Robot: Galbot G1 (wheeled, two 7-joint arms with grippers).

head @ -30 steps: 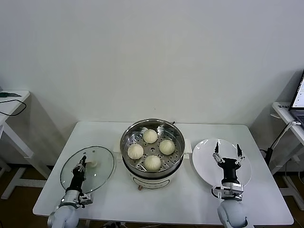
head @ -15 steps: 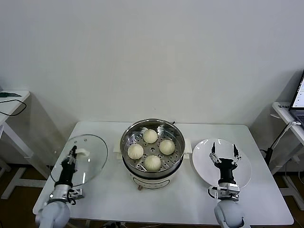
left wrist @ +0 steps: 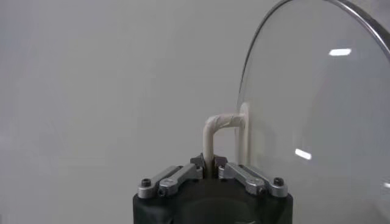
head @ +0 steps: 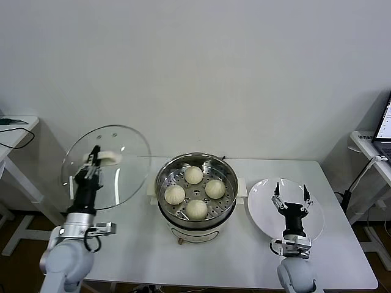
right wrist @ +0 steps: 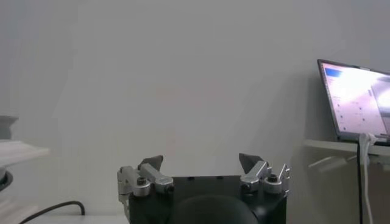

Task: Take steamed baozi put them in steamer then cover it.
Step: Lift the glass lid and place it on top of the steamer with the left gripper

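Observation:
Several cream-white baozi (head: 195,191) lie on the perforated tray inside the steel steamer (head: 164,177) at the table's middle. My left gripper (head: 94,156) is shut on the white handle (left wrist: 214,131) of the glass cover (head: 116,183) and holds it tilted, high above the table's left end, left of the steamer. The cover's pane (left wrist: 317,115) fills one side of the left wrist view. My right gripper (head: 291,191) is open and empty, pointing forward over the white plate.
A flat white plate (head: 263,213) lies right of the steamer. A side table (head: 15,131) stands at far left. A laptop (right wrist: 356,100) sits on a table at far right, with a cable hanging down. The white wall is close behind.
My left gripper has lifted the cover off the table, up and slightly towards the steamer. The right gripper has barely moved.

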